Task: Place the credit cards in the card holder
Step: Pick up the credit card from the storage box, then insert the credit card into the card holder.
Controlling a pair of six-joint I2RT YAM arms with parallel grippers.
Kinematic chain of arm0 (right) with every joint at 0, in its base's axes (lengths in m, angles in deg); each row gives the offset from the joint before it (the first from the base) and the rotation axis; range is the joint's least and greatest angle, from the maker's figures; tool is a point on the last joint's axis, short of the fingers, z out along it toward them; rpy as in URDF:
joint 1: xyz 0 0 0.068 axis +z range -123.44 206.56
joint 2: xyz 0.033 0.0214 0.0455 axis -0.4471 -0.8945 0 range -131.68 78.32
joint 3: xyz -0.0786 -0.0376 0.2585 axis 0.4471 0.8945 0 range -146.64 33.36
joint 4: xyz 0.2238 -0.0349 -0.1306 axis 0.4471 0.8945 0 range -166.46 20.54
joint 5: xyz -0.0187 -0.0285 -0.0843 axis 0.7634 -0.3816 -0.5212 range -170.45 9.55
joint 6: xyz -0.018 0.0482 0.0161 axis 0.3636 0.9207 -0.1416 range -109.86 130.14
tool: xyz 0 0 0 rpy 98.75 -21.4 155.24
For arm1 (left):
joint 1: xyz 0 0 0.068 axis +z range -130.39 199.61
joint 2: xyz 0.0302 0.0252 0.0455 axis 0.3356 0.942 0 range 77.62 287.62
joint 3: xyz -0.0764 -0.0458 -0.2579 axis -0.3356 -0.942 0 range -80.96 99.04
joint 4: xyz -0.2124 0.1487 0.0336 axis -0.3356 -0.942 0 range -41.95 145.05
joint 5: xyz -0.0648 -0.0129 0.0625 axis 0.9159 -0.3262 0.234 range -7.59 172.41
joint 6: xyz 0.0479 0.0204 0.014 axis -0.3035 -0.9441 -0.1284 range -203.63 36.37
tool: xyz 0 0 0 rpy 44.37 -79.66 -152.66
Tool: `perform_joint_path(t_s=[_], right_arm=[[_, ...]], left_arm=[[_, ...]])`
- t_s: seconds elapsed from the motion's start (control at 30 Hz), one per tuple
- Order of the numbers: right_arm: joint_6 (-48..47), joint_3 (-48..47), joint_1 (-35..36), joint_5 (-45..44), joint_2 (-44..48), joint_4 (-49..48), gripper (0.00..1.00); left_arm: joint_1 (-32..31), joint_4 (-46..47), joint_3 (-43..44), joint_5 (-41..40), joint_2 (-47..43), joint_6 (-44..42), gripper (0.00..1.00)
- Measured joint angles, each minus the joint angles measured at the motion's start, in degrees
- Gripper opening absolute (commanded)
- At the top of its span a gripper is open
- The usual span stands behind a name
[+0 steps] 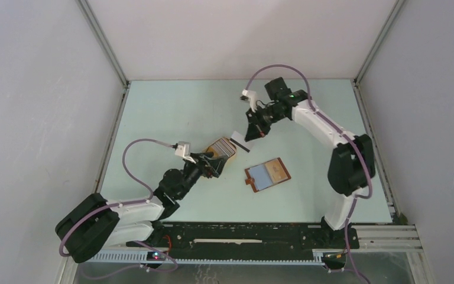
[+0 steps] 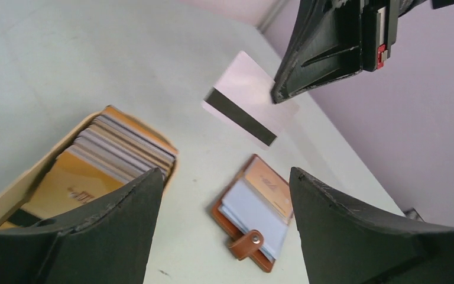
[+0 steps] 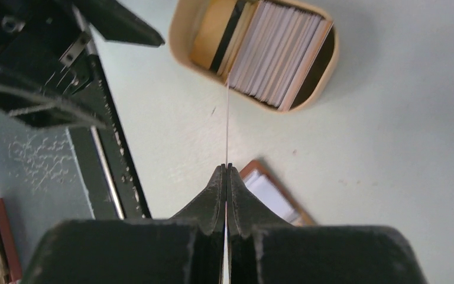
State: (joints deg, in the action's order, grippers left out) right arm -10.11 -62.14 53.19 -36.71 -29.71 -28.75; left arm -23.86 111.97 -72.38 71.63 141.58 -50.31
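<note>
1. Surface [image 1: 183,106]: pale green and flat. It carries the tray and the card holder.

2. Left claw [image 2: 226,174]: fingers spread wide with nothing between them. It is poised above the near-left end of the tray, not touching it.

3. Right claw [image 3: 226,168]: jaws pressed together on item 7, raised above the surface, beyond the left claw.

4. Tray [image 3: 180,35]: tan, oval, directly ahead of the left claw and below the right claw's tips.

5. Card holder [image 2: 254,207]: reddish-brown leather, lying open and flat with bluish-grey pockets up. It lies to the right of the left claw and on the near side of the right claw, apart from the tray. Strap tab [image 2: 249,241] with a snap at its left edge.

6. Credit cards [image 3: 278,50]: a mixed-colour row standing on edge inside the tray, with an orange card leaning at one end.

7. White card [image 2: 245,109]: has a black magnetic stripe. Pinched at one edge by the right claw, it hangs in the air above the tray's end.
</note>
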Motion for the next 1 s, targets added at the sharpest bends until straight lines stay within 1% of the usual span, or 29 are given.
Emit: perform_joint_path(t_s=[0.2, 0.27, 0.3, 0.37, 0.43, 0.53, 0.63, 0.73, 0.83, 1.0], right_arm=[[-3.3, 17.6, -4.9, 7.6, 16.9, -0.6, 0.00], [-3.8, 22.8, -7.4, 10.7, 21.8, -1.0, 0.00], [-4.0, 24.8, -8.7, 12.2, 23.8, -1.2, 0.00], [-4.4, 27.7, -11.9, 15.0, 26.8, -1.6, 0.00], [-5.2, 28.7, -14.5, 16.8, 27.6, -1.6, 0.00], [-7.9, 28.8, -18.0, 18.3, 27.0, 0.0, 0.00], [-10.5, 28.9, -20.1, 18.4, 25.4, 2.7, 0.00], [-13.3, 29.1, -22.2, 18.6, 22.4, 6.6, 0.00], [-15.3, 29.2, -24.7, 18.7, 17.8, 10.0, 0.00], [-15.0, 29.7, -26.4, 16.3, 10.8, 10.6, 0.00]], left_arm=[[0.0, 14.8, -3.5, 10.8, 2.3, -2.3, 0.85], [0.0, 18.1, -3.3, 16.0, 4.1, -2.2, 0.96], [0.0, 19.2, -3.1, 18.9, 5.1, -2.0, 0.97], [0.0, 20.6, -2.0, 23.5, 7.6, -1.2, 0.97], [0.0, 21.7, 0.1, 27.8, 11.2, -0.1, 0.96], [-0.6, 22.3, 1.6, 29.9, 14.2, 0.7, 0.94], [-2.3, 22.6, 1.8, 29.4, 16.6, 0.8, 0.87], [-5.3, 22.1, 2.6, 27.0, 18.9, 0.8, 0.78], [-8.6, 21.1, 4.7, 23.3, 21.5, 0.6, 0.67], [-12.7, 16.1, 8.6, 16.3, 25.2, 0.0, 0.53]])
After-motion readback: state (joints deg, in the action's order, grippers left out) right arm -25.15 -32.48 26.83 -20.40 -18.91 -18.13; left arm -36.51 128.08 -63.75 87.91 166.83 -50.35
